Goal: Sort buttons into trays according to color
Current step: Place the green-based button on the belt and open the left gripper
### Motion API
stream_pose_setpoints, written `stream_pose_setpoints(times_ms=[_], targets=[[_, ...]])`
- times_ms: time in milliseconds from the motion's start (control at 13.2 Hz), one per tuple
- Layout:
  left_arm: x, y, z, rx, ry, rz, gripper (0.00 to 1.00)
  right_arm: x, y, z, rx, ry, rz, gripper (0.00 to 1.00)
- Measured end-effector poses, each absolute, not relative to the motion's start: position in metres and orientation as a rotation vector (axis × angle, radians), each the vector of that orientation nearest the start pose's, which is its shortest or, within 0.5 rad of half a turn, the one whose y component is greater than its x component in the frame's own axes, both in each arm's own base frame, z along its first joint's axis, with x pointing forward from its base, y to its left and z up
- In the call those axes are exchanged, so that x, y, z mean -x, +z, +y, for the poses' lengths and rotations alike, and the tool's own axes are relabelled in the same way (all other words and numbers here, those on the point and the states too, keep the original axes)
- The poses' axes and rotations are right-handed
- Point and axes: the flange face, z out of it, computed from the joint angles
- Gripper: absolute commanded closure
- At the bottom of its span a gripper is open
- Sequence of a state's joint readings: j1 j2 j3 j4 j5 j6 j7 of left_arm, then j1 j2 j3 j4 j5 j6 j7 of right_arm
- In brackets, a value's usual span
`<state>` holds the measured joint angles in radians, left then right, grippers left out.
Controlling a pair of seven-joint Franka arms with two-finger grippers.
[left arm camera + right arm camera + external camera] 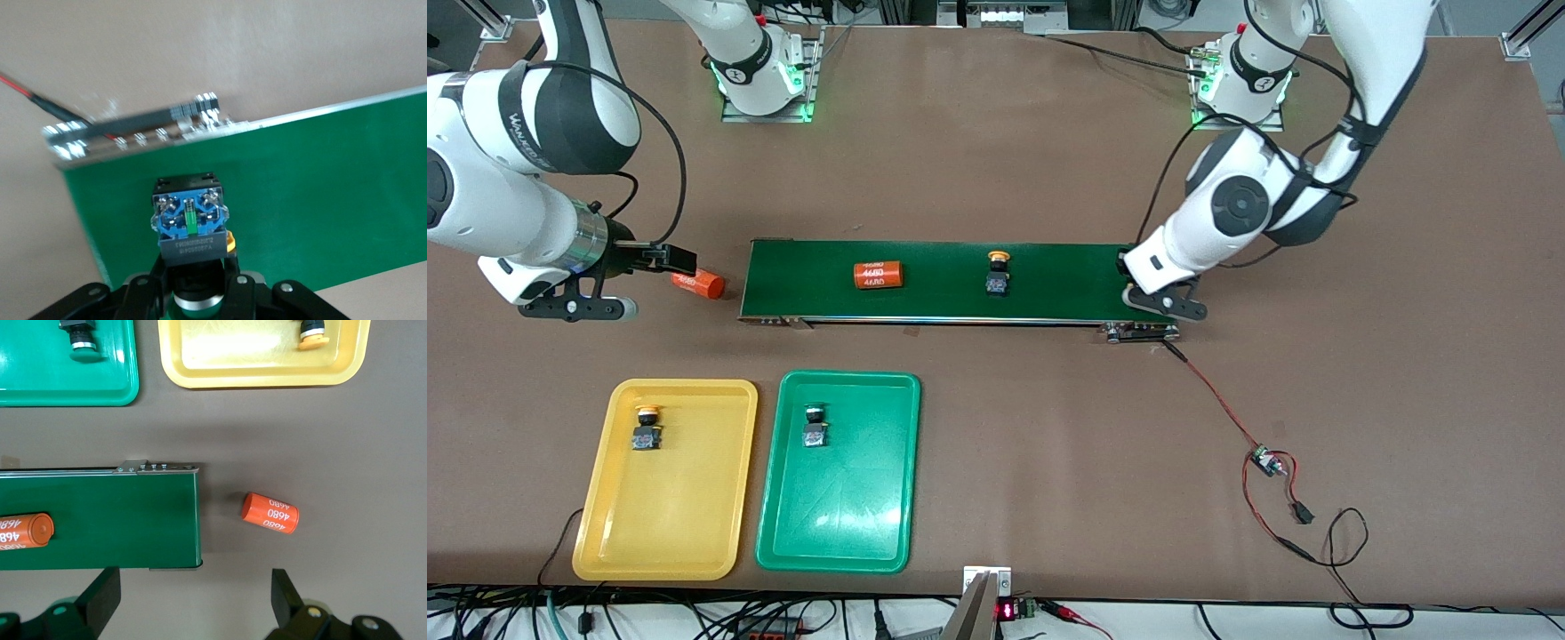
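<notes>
- The left gripper had its fingers drawn narrow, clamped on the neck of a button; its black body and blue terminal block stood clear of the fingertips, and only a green edge of its cap showed between them
- That held button was over the end of the conveyor belt toward the left arm's end of the worktop, at mid-height of the front frame, where the left gripper sat at the belt's edge
- The right gripper had its fingers spread wide and held nothing
- It hung over bare worktop off the belt's end toward the right arm's end, with an orange cylinder bearing white numerals lying on the worktop near it, apart from the fingers
- A yellow-capped button stood on the belt near the centre of the front frame, and a second orange cylinder lay on the belt between it and the right arm's end
- In the lower part of the front frame, nearer the camera than the belt, the yellow tray and the green tray lay side by side, close but apart
- The yellow tray held one yellow-capped button and the green tray one green-capped button, each in the part of its tray nearest the belt
</notes>
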<state>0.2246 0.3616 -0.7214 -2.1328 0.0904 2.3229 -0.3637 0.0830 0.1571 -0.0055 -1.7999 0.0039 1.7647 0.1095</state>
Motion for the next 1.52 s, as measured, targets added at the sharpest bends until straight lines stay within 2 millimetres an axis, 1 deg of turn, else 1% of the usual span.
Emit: stream_pose_setpoints(times_ms=[152,304,608,835,911,987,1063,1139,1215,1367,1519], targets=[[-0.484,0.264,-0.273,3.238,0.253,0.248,0.99,-0.582,0.442,0.044,3.142,0.304,0.056,0.00],[-0.480,0.262,-0.275,3.234,0.263,0.239,0.93,-0.582,0.441,0.043,3.142,0.307,0.060,0.00],[-0.478,0.257,-0.273,3.242,0.247,0.232,0.90,-0.581,0.440,0.043,3.142,0.308,0.060,0.00],[-0.481,0.258,-0.274,3.256,0.217,0.228,0.87,-0.581,0.440,0.043,3.142,0.309,0.060,0.00],[-0.481,0.257,-0.274,3.262,0.205,0.226,0.83,-0.581,0.440,0.043,3.142,0.309,0.060,0.00],[-0.482,0.256,-0.275,3.266,0.202,0.225,0.75,-0.581,0.440,0.043,3.142,0.309,0.060,0.00],[-0.482,0.254,-0.275,3.271,0.204,0.223,0.62,-0.581,0.440,0.043,3.142,0.309,0.060,0.00],[-0.481,0.250,-0.274,3.274,0.213,0.222,0.34,-0.581,0.440,0.043,3.142,0.309,0.060,0.00],[-0.481,0.246,-0.274,3.277,0.225,0.219,0.00,-0.581,0.440,0.043,3.142,0.309,0.060,0.00],[-0.482,0.242,-0.274,3.284,0.228,0.215,0.00,-0.581,0.440,0.043,3.142,0.309,0.060,0.00],[-0.488,0.250,-0.275,3.293,0.193,0.211,0.00,-0.581,0.440,0.043,3.142,0.309,0.059,0.00]])
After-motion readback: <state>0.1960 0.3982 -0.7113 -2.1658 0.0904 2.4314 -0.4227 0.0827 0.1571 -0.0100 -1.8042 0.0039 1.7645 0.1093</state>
